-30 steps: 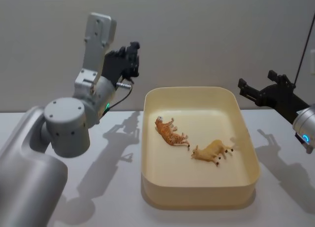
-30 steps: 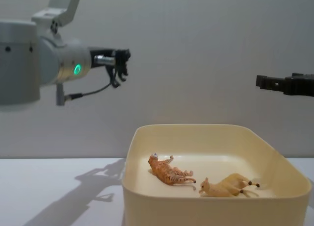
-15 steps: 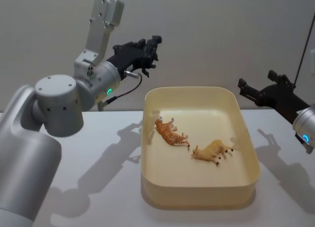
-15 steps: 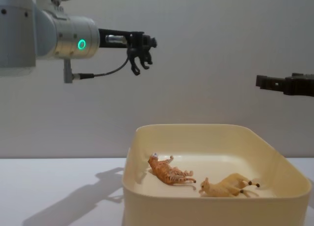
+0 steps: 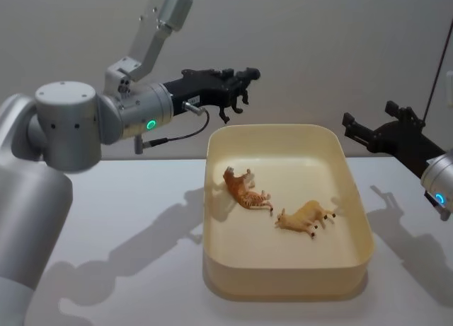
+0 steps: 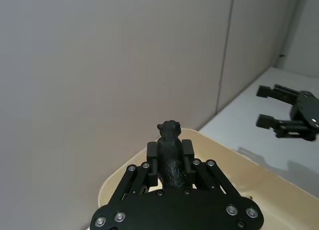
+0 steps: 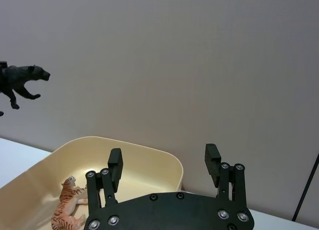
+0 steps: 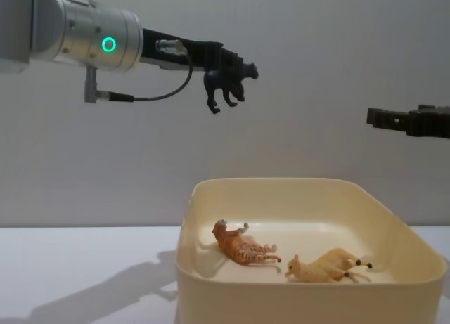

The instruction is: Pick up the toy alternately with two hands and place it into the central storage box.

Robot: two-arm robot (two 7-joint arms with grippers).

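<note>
My left gripper [image 5: 239,77] is shut on a black panther toy [image 5: 228,94], held high over the far left rim of the cream-yellow storage box [image 5: 283,286]. From the chest the panther [image 8: 229,80] hangs legs down well above the box [image 8: 281,299]. In the left wrist view the toy [image 6: 170,160] sits between the fingers [image 6: 152,151]. A striped tiger [image 5: 245,189] and a tan animal [image 5: 304,218] lie on their sides inside the box. My right gripper [image 5: 371,126] hovers open to the right of the box, nothing in it.
The box stands on a white table [image 5: 141,255] with a plain grey wall close behind. A thin dark cable [image 5: 435,71] runs down at the far right. A black cable loops under the left wrist [image 8: 162,92].
The left arm has swung to the right with the black toy, from left of the box to above its far left rim. The right arm and the toys in the box have not moved.
</note>
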